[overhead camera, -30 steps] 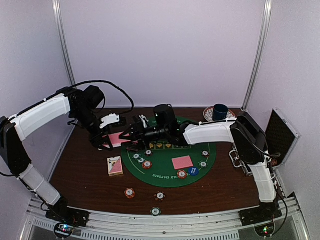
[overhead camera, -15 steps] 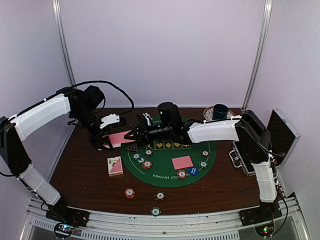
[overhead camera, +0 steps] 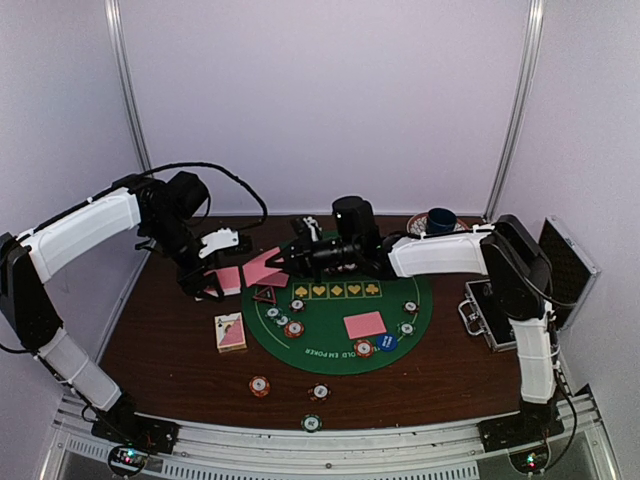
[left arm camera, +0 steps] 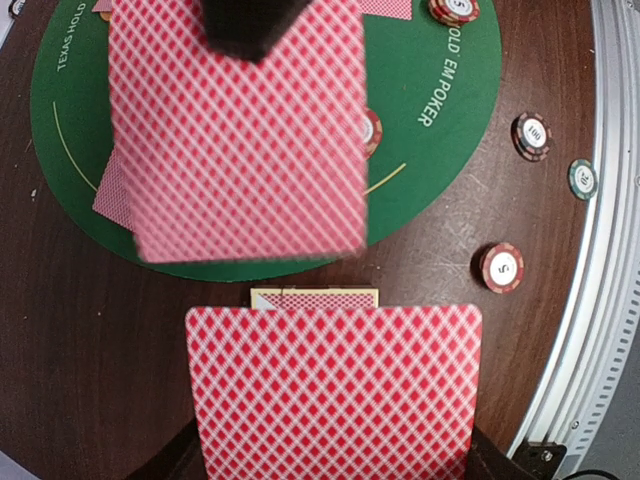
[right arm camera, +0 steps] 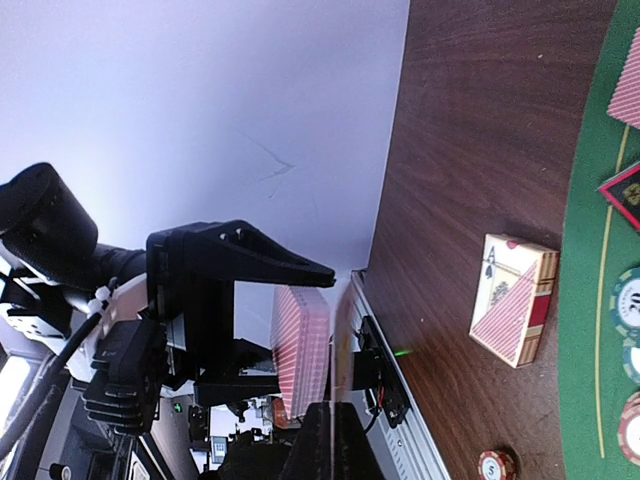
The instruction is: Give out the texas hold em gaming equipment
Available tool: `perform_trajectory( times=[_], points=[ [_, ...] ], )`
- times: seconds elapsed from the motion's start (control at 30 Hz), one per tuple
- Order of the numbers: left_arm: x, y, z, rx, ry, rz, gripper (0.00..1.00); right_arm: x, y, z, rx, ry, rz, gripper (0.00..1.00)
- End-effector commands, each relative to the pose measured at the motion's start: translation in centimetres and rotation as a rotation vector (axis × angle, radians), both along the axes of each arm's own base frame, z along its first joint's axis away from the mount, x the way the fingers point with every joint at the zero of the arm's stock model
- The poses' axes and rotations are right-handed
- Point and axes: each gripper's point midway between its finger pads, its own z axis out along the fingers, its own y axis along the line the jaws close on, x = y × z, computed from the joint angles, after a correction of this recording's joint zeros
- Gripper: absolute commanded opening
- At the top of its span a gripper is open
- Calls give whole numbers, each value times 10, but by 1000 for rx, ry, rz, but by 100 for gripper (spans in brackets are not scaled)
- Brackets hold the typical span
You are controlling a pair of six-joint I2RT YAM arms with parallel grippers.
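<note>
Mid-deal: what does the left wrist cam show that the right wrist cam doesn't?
Only left wrist: the pink backs face-on, with the card in the right gripper held clear of the deck, plus the green chip by the rail.
Only right wrist: the left gripper itself clamping the deck, seen edge-on, and the triangle marker.
Both: the card box, the mat and a red chip.
</note>
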Motion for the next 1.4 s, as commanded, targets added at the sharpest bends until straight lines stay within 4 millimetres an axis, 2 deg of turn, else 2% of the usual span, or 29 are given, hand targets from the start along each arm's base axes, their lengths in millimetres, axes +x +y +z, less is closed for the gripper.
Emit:
perform_trajectory(
  times=[0.0,0.13,0.3,0.5,0.7,0.83,1.03,1.17,1.37],
  points=[
    [2,1,11,-16,-60,-12,0,23,-25,15,-7,-54,-49,0],
    [1,1,13,-18,-63,-13,0,46,-32,0,-57,-66,-79,0],
    [1,2,15,-21,-70,-12,0,74,-31,-36,-153,-78,-106,0],
    [0,1,16,-26,-70,-14,0,105,-19,-76,-243,-95,-138,0],
    [-2,1,15,-27,-64,-15,0,129,1,-100,-245,-93,-163,2],
    [-2,1,15,-27,-62,-16,0,137,11,-111,-251,-96,-177,2],
    [-2,1,15,-28,-63,-16,0,140,14,-129,-279,-78,-186,4],
    [-3,2,15,-27,-61,-15,0,138,11,-133,-315,-90,-182,10],
    [-3,1,15,-30,-59,-18,0,133,5,-128,-380,-125,-167,22]
  ],
)
